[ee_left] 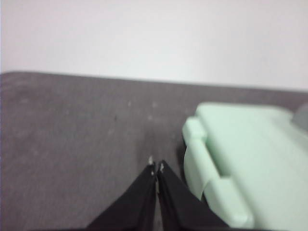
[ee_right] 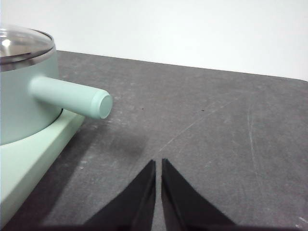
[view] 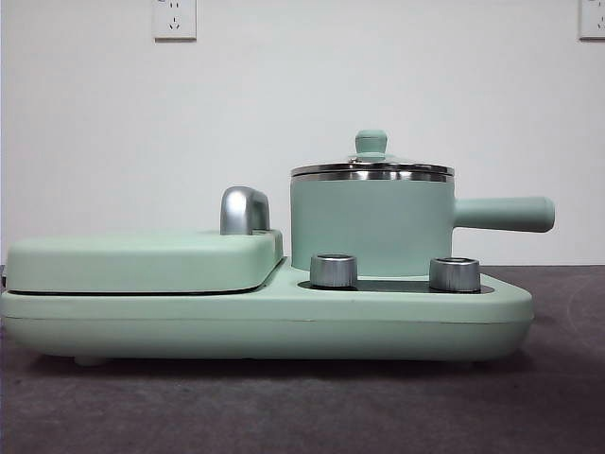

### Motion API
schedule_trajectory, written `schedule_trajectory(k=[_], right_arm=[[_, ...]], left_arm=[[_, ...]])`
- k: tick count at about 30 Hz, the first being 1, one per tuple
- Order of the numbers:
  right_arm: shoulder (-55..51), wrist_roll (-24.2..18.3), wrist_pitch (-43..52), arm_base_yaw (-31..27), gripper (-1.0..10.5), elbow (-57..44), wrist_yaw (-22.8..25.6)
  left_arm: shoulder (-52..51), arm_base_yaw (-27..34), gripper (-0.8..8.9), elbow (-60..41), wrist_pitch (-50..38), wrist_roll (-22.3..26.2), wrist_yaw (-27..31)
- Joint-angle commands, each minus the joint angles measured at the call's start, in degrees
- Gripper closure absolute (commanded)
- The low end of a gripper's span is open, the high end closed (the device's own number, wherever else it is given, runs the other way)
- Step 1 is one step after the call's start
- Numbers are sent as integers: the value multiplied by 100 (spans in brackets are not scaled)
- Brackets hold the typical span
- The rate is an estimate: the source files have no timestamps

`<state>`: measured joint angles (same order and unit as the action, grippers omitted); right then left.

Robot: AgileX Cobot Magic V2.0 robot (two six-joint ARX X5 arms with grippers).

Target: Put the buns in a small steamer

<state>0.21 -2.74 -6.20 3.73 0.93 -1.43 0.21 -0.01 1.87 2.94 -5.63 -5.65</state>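
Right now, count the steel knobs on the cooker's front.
2. One steel knob sits below the small steamer's left side, the other below its handle end. None seems hidden.

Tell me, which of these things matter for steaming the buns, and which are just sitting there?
Part of the job: small steamer with its glass lid on. No buns are in view.

Just there: flat griddle, two steel knobs, wall sockets.
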Motion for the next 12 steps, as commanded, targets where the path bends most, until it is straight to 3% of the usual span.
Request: schedule_trajectory(k=[1,12], right_arm=[[0,63,61,11,928,-22,0],[0,63,61,11,928,-22,-2]], left_arm=[[-2,0,806,-109,-140,-151,31],[-2,0,806,-107,-127,-151,31]])
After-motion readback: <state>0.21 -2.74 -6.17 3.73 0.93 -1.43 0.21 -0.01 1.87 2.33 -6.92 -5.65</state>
